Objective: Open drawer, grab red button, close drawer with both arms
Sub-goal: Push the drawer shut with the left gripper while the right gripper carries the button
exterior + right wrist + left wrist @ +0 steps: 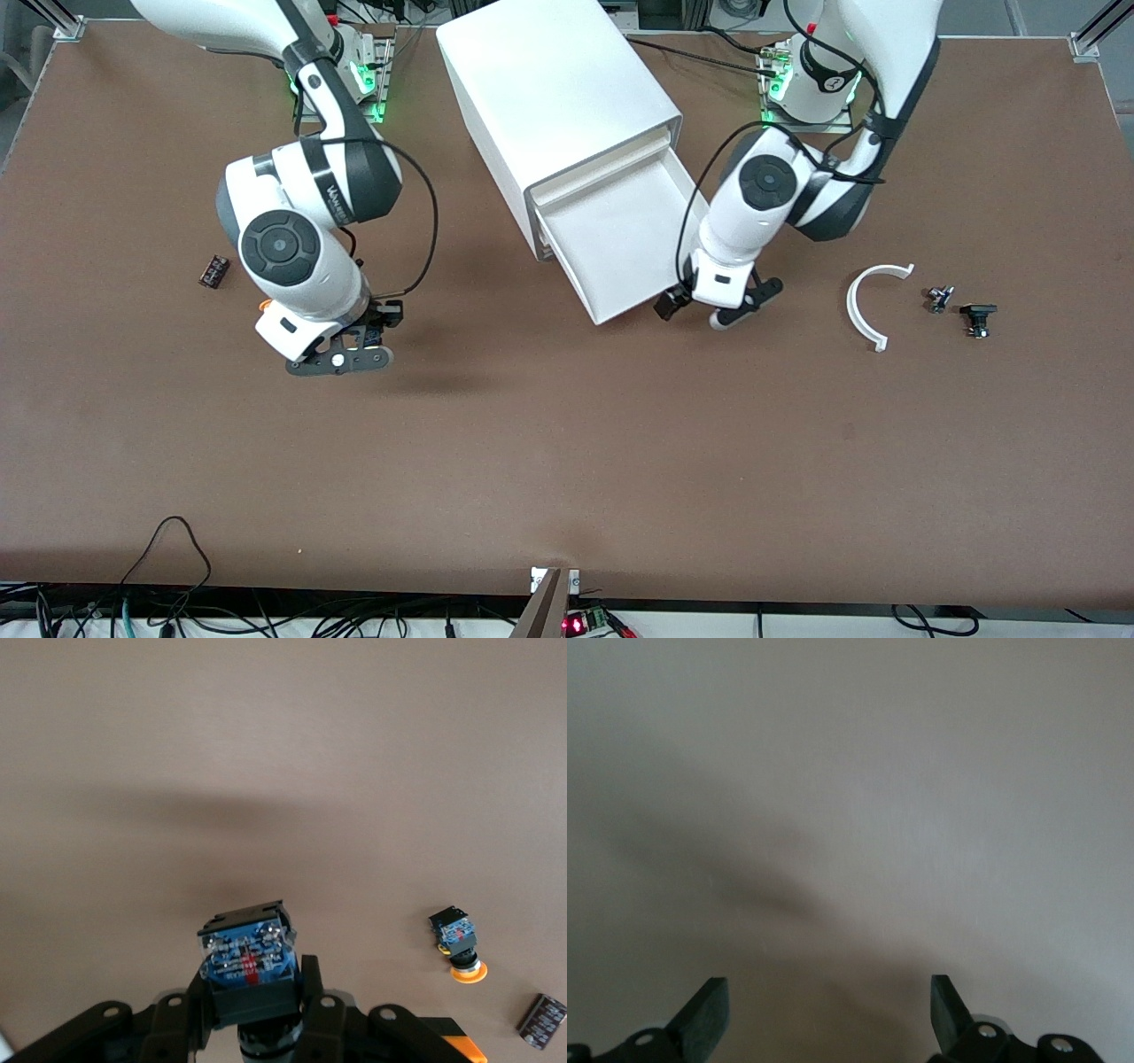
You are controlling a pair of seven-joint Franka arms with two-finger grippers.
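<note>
Right claw (252, 992) clamps the button (248, 961); left claw (709, 312) gapes by the open drawer (620, 239)

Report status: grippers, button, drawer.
Left gripper open at the drawer front corner. Right gripper shut on button, above table. Drawer open, empty as seen. Nothing in the way.

A wide brown table (567, 461) fills the room's middle under even light, with black cables (177, 602) trailing along its near edge and metal frame posts (1094, 31) at the corners.
</note>
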